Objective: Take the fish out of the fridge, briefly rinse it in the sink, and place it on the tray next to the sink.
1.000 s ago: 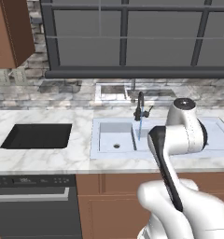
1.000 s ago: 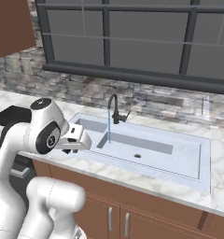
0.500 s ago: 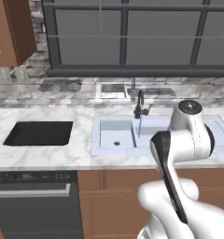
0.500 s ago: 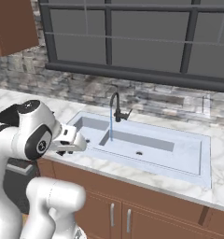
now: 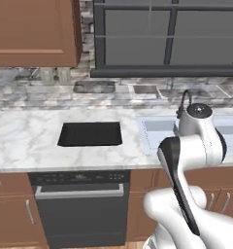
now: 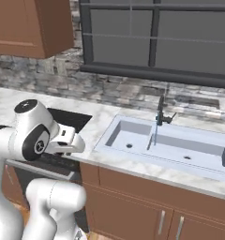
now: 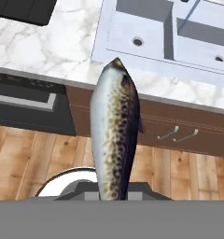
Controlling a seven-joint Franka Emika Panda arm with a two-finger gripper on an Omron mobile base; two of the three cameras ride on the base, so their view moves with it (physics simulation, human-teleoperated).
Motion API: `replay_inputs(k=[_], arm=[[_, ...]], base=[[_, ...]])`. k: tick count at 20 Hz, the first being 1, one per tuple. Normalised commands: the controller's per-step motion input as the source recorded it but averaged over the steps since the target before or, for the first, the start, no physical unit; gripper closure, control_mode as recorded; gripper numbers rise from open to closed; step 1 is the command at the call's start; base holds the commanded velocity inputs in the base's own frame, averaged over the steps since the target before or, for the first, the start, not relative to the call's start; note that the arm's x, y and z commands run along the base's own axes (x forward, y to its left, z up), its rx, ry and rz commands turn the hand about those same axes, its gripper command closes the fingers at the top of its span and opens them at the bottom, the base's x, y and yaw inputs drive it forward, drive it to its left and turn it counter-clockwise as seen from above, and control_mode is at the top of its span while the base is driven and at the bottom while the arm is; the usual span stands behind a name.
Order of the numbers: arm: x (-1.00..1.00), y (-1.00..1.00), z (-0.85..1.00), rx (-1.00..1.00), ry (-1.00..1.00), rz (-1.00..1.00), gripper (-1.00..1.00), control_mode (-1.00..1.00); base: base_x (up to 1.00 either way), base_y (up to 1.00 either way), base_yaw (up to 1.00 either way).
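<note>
Left base view, counter: a white marbled counter (image 5: 26, 138) runs across the picture, with a stone backsplash and a dark window behind it.
Left base view, tray: the black tray (image 5: 90, 133) lies flat on the counter, left of the sink (image 5: 155, 131) and apart from it.
Left base view, arm: the white arm (image 5: 193, 146) rises at the lower right and covers much of the sink; the dark tap (image 5: 185, 99) shows just above it.
Left base view, below: a dark dishwasher (image 5: 79, 204) sits under the tray, between brown cabinet doors.

Right base view, sink: the pale double-basin sink (image 6: 166, 145) is at the right, with its tap (image 6: 160, 110) at the far rim and a thin stream of water falling from it.
Right base view, tray: a corner of the tray (image 6: 70, 119) shows left of the sink, behind the arm.
Right base view, hand: the arm's wrist (image 6: 67, 140) hangs at the near counter edge, left of the sink; the fingers are hidden here.

Hand view, fish: the fish (image 7: 115, 135) stands up from the bottom edge, pale belly left, speckled dark back right.
Hand view, gripper: the gripper (image 7: 111, 196) is clamped on the lower end of the fish.
Hand view, place: the fish is held out in front of the counter, over the wooden floor (image 7: 34, 158), with its far end pointing at the sink's left near corner (image 7: 132, 42).
Hand view, tray: a tray corner (image 7: 23, 9) shows at far left.
</note>
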Motion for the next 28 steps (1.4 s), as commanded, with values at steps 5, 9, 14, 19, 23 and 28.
replay_inputs(k=[5, 9, 14, 19, 23, 28], arm=[[0.0, 0.0, 0.0, 0.0, 0.0, 0.0, 1.0, 1.0], [0.0, 0.0, 0.0, 0.0, 0.0, 0.0, 1.0, 1.0], [0.0, 0.0, 0.0, 0.0, 0.0, 0.0, 1.0, 1.0], [0.27, -0.11, 0.0, 0.02, 0.05, 0.01, 1.0, -1.0], [0.82, -0.11, 0.0, 0.09, 0.14, 0.02, 1.0, -1.0], [0.74, -0.19, 0.0, 0.25, 0.09, 0.06, 1.0, -1.0]], base=[[0.42, 0.99, -0.19], [0.43, 0.62, -0.17], [0.5, 0.1, -0.08], [0.39, -0.02, -0.01], [0.0, 0.0, 0.0], [0.0, 0.0, 0.0]])
